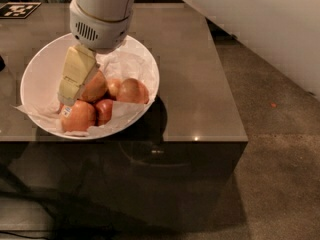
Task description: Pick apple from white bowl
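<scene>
A large round pinkish-red apple blushed with yellow (95,87) lies near the middle of the wide, shallow, glossy white bowl (41,79). Its skin is smooth and shiny, and no sticker shows on the side in view. The bowl is lined with crumpled white paper (125,63), whose edges spill over the rim at 8 o'clock.

The gripper (71,95), with blocky cream-yellow plastic below a round light-grey wrist housing with a small vent grille, slants down into the bowl. It lies against the apple at its 9 o'clock. Whether it is clamped on the apple or loose cannot be told from this view.

At 7 o'clock in the bowl sits a reddish apple with a small dark-and-white sticker (77,116); the print on it is too small to read. A smaller deep-red apple (104,110) touches it at its 3 o'clock. A pinkish-yellow apple (133,91) sits at 3 o'clock of the task's apple, with a paler apple (114,86) between them.

The bowl stands on a smooth, dark grey-brown, faintly reflective tabletop (200,59). At the table's 11 o'clock corner lies a black-and-white square marker (17,9).
</scene>
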`<state>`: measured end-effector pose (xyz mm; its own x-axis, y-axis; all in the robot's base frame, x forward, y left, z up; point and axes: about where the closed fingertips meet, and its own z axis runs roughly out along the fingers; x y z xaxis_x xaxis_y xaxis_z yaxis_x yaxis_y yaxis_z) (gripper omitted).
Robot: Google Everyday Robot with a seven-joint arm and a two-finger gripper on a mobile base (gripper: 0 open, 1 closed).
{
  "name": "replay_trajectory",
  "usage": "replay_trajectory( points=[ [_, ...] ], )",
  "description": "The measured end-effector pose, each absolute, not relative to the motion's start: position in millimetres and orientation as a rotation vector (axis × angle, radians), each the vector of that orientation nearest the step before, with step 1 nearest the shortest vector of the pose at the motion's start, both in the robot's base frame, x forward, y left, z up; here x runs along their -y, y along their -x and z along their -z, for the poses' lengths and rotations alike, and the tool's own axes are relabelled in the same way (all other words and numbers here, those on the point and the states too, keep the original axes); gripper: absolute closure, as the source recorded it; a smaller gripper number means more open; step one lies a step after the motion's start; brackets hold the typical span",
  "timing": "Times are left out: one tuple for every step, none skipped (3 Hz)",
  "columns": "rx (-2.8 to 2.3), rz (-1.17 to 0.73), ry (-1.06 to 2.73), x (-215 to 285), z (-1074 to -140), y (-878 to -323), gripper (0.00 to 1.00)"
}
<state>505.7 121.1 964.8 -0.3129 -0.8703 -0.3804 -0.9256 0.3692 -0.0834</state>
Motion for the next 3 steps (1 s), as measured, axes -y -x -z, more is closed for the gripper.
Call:
replay_trajectory(
  points=[
    [-2.263, -0.229, 1.566, -130, -964, -518, 0.0],
    [-2.272, -0.25, 1.569, -136, -956, -529, 0.0],
    [-2.293, -0.272, 1.57, -140, -945, -536, 0.0]
  ],
)
